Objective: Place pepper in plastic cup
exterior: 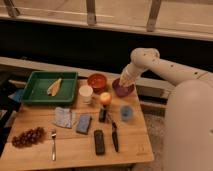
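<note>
My gripper point(124, 81) reaches down from the right, with its tip at the purple bowl point(121, 91) at the back right of the wooden table point(75, 152). The light-blue plastic cup point(126, 113) stands upright in front of that bowl, a short way below the gripper and apart from it. No small orange-red pepper shows. If it is in the purple bowl, the gripper hides it. A round yellow-orange fruit point(105, 98) sits left of the blue cup.
A red-orange bowl point(97, 81) and a white cup point(86, 93) stand left of the purple bowl. A green tray point(35, 92) holds a pale item at the back left. Cloth point(64, 116), sponge point(83, 123), grapes point(27, 136), a fork point(53, 144) and dark tools point(100, 141) lie in front.
</note>
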Robot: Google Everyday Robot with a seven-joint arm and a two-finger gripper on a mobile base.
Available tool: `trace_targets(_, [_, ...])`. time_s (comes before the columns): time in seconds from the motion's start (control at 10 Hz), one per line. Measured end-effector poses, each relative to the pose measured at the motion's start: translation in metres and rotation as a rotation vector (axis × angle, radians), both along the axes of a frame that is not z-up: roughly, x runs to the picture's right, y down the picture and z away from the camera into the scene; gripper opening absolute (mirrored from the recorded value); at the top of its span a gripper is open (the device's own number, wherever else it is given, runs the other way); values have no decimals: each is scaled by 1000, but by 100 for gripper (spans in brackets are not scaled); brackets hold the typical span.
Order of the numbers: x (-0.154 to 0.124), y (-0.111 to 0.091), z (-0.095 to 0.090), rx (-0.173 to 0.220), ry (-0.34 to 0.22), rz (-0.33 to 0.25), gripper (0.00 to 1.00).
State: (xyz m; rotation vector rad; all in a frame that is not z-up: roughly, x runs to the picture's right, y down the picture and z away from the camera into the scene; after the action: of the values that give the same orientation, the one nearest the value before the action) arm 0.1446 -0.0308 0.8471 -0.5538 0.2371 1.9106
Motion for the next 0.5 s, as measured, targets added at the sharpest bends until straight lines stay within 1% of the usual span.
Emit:
trace_targets(0.1, [15, 3, -12, 9, 24, -8, 6])
trace_targets(0.3, [39, 11, -33, 22, 82, -1, 6])
trace_targets(0.5, [44, 20, -43, 15, 123, 5, 6])
